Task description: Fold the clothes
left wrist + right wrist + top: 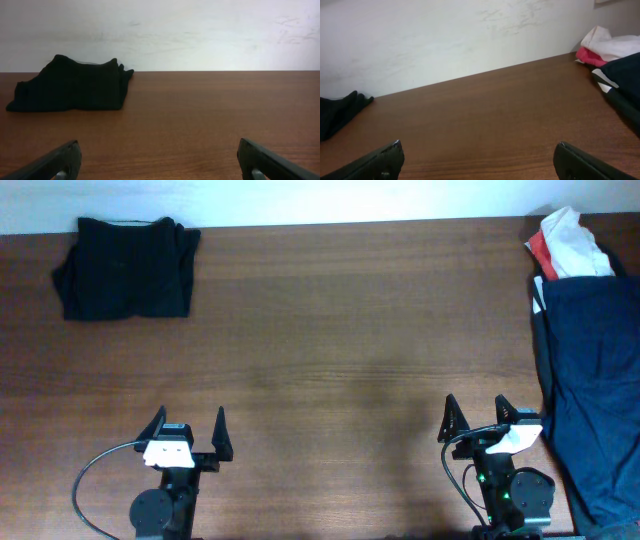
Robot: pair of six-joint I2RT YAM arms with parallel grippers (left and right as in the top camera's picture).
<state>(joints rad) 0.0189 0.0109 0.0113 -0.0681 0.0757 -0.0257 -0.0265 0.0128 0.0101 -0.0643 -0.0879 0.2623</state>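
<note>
A folded black garment lies at the table's far left corner; it also shows in the left wrist view and at the left edge of the right wrist view. A pile of unfolded clothes sits along the right edge: a dark navy garment with a white and red one behind it, also seen in the right wrist view. My left gripper is open and empty at the front left. My right gripper is open and empty at the front right, just left of the navy garment.
The brown wooden table spans the whole view, with a pale wall behind its far edge. A cable loops beside the left arm's base.
</note>
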